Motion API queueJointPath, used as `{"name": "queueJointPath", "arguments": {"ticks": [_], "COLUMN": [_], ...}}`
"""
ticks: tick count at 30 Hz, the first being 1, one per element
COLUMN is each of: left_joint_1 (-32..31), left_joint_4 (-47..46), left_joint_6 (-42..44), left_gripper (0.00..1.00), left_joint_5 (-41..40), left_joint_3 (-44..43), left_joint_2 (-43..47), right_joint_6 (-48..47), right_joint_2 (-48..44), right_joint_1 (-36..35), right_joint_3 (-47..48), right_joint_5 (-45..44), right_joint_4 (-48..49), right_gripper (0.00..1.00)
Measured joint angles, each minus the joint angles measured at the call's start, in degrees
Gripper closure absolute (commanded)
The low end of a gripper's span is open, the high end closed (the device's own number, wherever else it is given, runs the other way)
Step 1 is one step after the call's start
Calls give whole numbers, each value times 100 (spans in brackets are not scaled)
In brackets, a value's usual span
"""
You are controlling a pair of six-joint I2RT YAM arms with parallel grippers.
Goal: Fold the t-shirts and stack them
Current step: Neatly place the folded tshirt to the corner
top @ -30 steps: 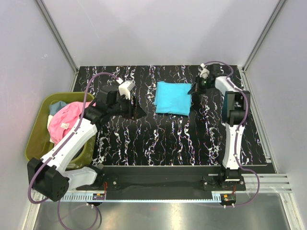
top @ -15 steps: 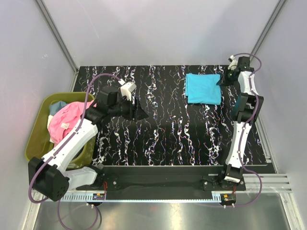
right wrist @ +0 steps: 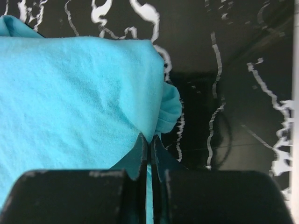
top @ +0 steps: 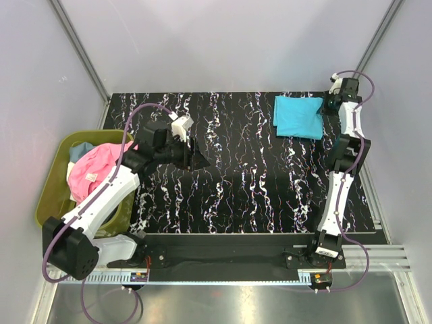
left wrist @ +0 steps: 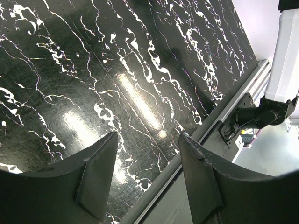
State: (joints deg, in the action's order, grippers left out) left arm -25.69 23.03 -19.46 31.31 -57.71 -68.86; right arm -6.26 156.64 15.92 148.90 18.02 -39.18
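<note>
The folded turquoise t-shirt (top: 297, 117) lies at the far right of the black table (top: 256, 196), its edge pinched by the right gripper's (right wrist: 149, 140) closed fingers. The left gripper (left wrist: 148, 140) hangs empty, fingers apart, near the olive bin (top: 50, 196) holding a pink t-shirt (top: 91, 172)

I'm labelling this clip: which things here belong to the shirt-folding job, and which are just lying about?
Part of the job: turquoise t-shirt, pinched by the right pincer; pink t-shirt and grey-blue t-shirt, heaped in the olive-green bin; left pincer, open and empty.
Just there: olive-green bin; black marbled table.
</note>
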Motion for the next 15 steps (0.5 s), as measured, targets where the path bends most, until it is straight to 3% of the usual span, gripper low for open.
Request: {"name": "queueJointPath", "arguments": {"ticks": [15], "left_joint_1": [0], "left_joint_4": [-2], "left_joint_6": [-2], "left_gripper": [40], "left_joint_5": [-4], "left_joint_3": [11], "left_joint_2": [-138], "right_joint_6": [-155], "right_joint_2": [424], "right_joint_1": [254], "right_joint_3": [380], "right_joint_5": [-212], "right_joint_4": [999], "right_gripper": [100]}}
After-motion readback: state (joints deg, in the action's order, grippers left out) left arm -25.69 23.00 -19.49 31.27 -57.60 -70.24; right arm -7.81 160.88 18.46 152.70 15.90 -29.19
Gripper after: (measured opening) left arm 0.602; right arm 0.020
